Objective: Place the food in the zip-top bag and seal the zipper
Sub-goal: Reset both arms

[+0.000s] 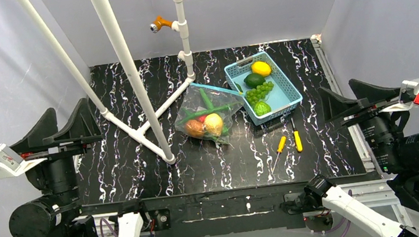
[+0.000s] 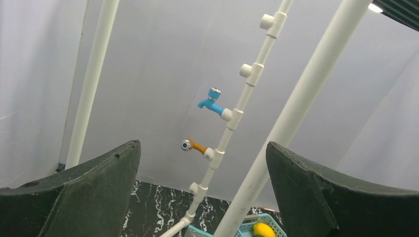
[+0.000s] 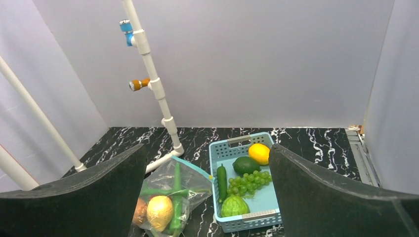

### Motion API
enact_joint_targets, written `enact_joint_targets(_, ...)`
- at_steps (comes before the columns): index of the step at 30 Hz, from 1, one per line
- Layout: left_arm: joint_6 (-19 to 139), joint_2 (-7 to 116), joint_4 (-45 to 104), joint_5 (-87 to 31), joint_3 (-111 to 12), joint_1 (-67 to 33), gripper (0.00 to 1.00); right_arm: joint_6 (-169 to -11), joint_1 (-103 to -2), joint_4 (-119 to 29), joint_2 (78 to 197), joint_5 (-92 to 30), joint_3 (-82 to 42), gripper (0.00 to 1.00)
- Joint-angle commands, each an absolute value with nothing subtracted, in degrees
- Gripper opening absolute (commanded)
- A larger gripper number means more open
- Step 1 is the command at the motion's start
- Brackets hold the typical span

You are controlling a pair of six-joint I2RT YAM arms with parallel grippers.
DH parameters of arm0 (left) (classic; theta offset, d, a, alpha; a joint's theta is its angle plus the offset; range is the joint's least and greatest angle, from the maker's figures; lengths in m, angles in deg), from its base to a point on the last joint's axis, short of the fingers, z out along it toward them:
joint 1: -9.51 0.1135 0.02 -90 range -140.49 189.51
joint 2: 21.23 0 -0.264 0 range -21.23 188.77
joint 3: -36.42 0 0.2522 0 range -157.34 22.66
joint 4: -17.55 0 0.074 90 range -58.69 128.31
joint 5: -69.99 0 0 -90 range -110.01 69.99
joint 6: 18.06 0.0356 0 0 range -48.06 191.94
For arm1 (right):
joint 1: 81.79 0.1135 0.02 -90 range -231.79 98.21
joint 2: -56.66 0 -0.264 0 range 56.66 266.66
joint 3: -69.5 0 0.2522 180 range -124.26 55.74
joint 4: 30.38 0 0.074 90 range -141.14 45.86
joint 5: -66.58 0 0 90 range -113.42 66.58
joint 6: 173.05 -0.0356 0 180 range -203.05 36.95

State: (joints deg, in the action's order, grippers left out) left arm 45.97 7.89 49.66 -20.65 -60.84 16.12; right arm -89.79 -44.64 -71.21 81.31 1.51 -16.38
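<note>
The clear zip-top bag (image 1: 210,115) lies at the table's middle, beside the basket's left side. Its teal zipper (image 1: 218,87) runs along the far edge; I cannot tell if it is sealed. Inside it are long green pods (image 1: 208,102), a brown-orange fruit (image 1: 194,128), a yellow-orange fruit (image 1: 214,124) and a small red piece (image 1: 202,119). The bag (image 3: 168,190) and zipper (image 3: 191,167) also show in the right wrist view. My left gripper (image 1: 67,106) (image 2: 200,148) is open and empty, raised at the left edge. My right gripper (image 1: 337,85) (image 3: 207,148) is open and empty, raised at the right.
A light-blue basket (image 1: 294,92) (image 3: 247,139) holds a lemon (image 1: 261,68), a dark green fruit, grapes and other green toys. Two yellow-handled screwdrivers (image 1: 281,143) lie in front of it. A white pipe frame (image 1: 130,74) with blue and orange taps stands left of the bag.
</note>
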Motion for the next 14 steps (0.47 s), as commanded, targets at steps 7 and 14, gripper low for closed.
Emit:
enact_joint_targets(7,52.2,7.3,46.9,-24.4,-59.9,10.4,0.98,-88.3,-44.6,-70.6,80.4,4.5,-17.9,0.98)
enact_joint_targets(14,53.5,6.7,47.2,-23.4,-59.8,7.2,0.98,-87.0,-44.5,-69.6,78.5,2.0,-17.5,0.98)
